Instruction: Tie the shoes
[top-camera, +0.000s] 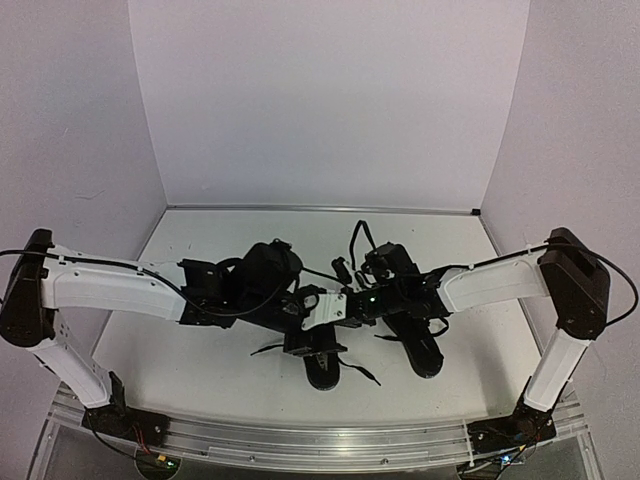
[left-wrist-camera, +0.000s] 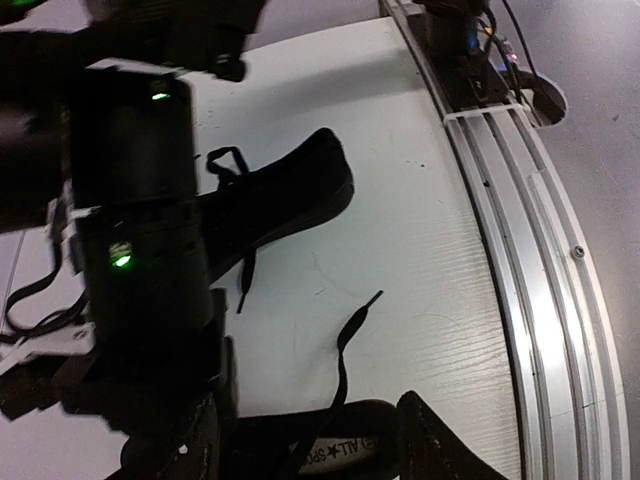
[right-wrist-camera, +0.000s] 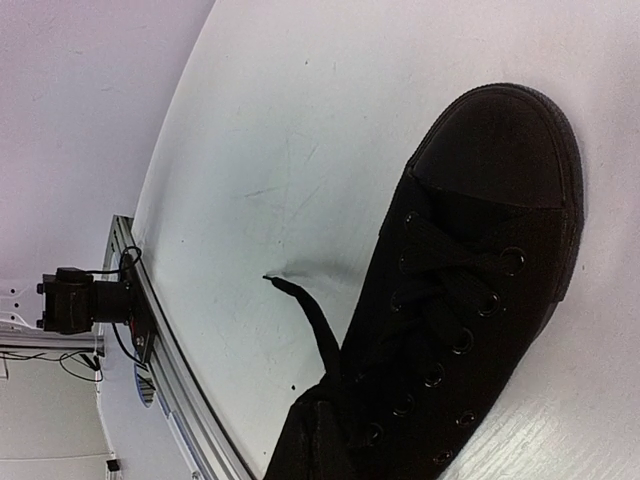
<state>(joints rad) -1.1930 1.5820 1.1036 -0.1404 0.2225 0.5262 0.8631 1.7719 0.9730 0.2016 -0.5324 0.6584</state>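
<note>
Two black low-top shoes lie between my arms: the left shoe and the right shoe. In the left wrist view my left gripper is open, its fingers standing either side of the left shoe's opening with the white insole label. A loose lace runs from it across the table. The other shoe lies beyond. In the right wrist view my right gripper sits low against the laced shoe and looks shut on a lace whose tip rests on the table.
The right arm fills the left of the left wrist view, close to the left gripper. The aluminium rail runs along the table's near edge. White walls enclose the table at the back and sides.
</note>
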